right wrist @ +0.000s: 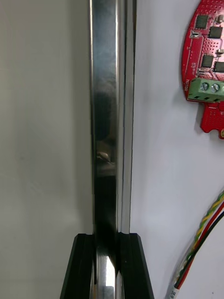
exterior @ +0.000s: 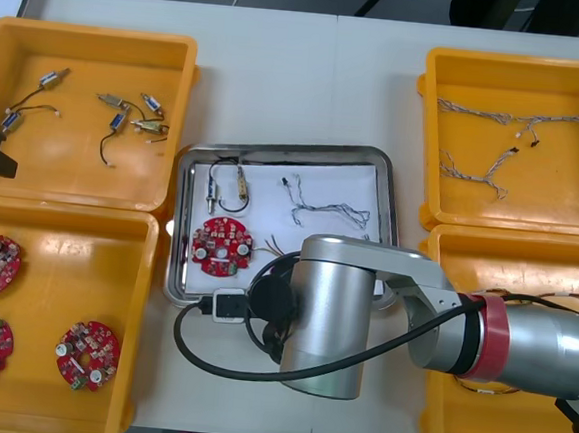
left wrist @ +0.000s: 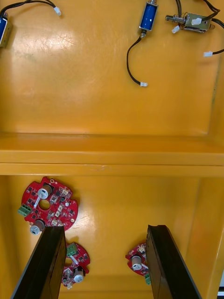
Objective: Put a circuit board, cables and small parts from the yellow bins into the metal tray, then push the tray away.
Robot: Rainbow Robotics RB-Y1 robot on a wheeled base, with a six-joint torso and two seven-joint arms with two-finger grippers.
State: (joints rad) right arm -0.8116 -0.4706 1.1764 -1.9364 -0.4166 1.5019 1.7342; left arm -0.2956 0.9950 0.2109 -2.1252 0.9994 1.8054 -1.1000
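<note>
Item: metal tray (exterior: 387,189), centre of tabletop (exterior: 280,85), between yellow bins (exterior: 93,33). Your right gripper (right wrist: 106,239) sat at its near rim, jaws clenched on rim edge. Contents: red circuit board (exterior: 221,246), blue-white cable (exterior: 327,214), small metal part (exterior: 244,183), red-yellow cable (right wrist: 203,243) beside jaws. Board lettering partly readable to you. Your left gripper (left wrist: 106,231) hung over near-left bin (left wrist: 116,196) holding spare boards (left wrist: 46,210), jaws spread, grasping nothing.

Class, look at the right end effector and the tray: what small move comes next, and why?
Probably push the metal tray away: the right end effector clamps its near rim, and a circuit board, cables and small metal parts already lie inside. The left end effector idles over a yellow bin.
</note>
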